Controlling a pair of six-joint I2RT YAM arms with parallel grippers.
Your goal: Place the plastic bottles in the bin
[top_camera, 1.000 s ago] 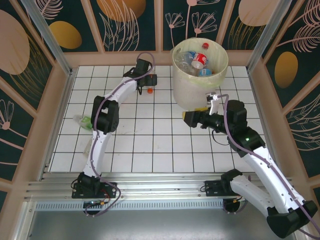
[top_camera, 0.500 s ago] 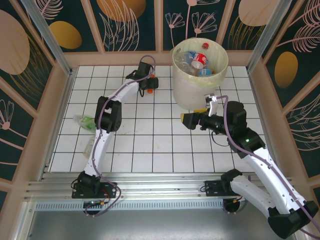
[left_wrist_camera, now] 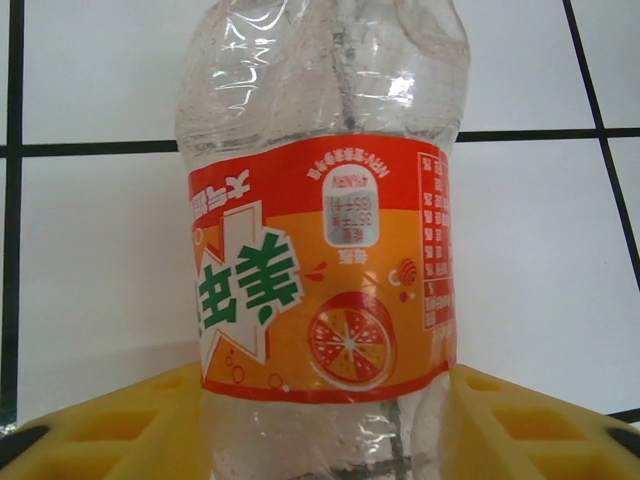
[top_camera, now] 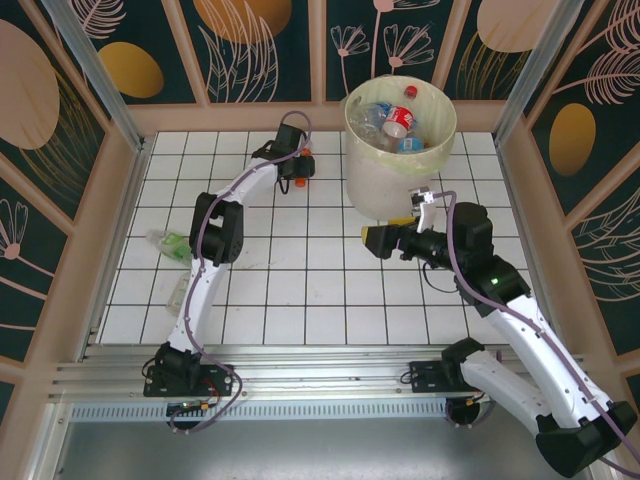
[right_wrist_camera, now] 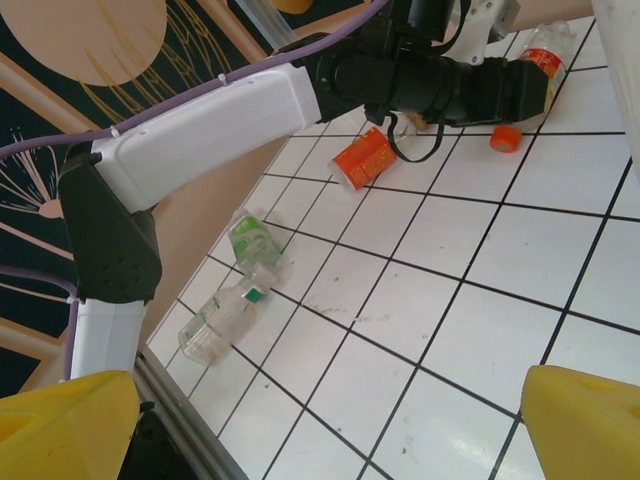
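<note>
While the bin (top_camera: 385, 188) sits at the table's far edge with bottles inside, the left gripper (left_wrist_camera: 325, 425) is closing on an orange-label bottle (left_wrist_camera: 325, 270) to the bin's left. Noted: right gripper (right_wrist_camera: 320, 430) gapes, empty. By the left wall lie a green-label bottle (right_wrist_camera: 248, 240) and a clear bottle (right_wrist_camera: 225, 318).

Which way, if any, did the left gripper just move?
Yes: the left gripper shifted slightly toward the large round cream-white bin, closing on the clear orange-labelled plastic bottle.
</note>
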